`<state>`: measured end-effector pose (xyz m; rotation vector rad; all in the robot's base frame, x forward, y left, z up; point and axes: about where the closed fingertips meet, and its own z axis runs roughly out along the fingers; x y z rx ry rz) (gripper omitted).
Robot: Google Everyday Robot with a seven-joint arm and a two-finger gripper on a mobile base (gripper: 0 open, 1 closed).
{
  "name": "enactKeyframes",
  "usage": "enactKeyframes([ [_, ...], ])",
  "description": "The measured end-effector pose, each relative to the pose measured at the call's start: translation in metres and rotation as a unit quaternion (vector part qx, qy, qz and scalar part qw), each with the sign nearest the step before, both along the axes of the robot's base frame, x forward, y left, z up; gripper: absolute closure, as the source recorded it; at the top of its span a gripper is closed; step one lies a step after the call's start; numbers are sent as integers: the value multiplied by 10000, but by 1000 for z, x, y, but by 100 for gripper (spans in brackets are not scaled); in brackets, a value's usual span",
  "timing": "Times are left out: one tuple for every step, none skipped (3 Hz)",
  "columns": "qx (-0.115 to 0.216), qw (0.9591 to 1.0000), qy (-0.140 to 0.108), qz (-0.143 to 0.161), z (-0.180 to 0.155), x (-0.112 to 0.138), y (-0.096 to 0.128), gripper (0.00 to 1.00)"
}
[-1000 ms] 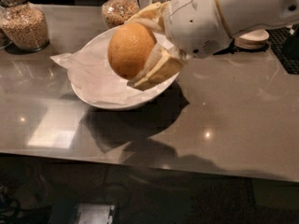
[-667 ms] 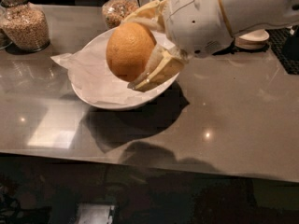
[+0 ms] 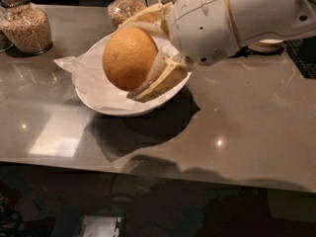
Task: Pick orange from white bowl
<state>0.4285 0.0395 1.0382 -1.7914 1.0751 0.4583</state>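
Observation:
The orange (image 3: pixel 128 58) is round with dimpled skin and is held between the pale fingers (image 3: pixel 163 78) of my gripper (image 3: pixel 136 58). The gripper reaches in from the upper right and is shut on the orange, holding it above the white bowl (image 3: pixel 98 102). The bowl is wide, lined with crinkled white paper (image 3: pixel 81 75), and stands on the grey countertop at centre left. The gripper and the orange hide much of the bowl's inside.
A glass jar of grains (image 3: pixel 27 26) stands at the back left and another jar (image 3: pixel 126 6) behind the bowl. Small stacked pale dishes (image 3: pixel 266 46) sit at the back right, beside a dark mat (image 3: pixel 306 56). The counter's front edge (image 3: pixel 148 174) runs across the lower frame.
The gripper has lifted the orange a little higher and slightly to the left over the bowl. The bowl has not moved.

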Motion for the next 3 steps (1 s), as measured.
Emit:
enactKeyframes([
  [832, 9931, 5, 826, 4, -31, 31, 100],
  [1571, 9772, 54, 1430, 21, -63, 58, 100],
  [1571, 9772, 54, 1430, 21, -63, 58, 100],
])
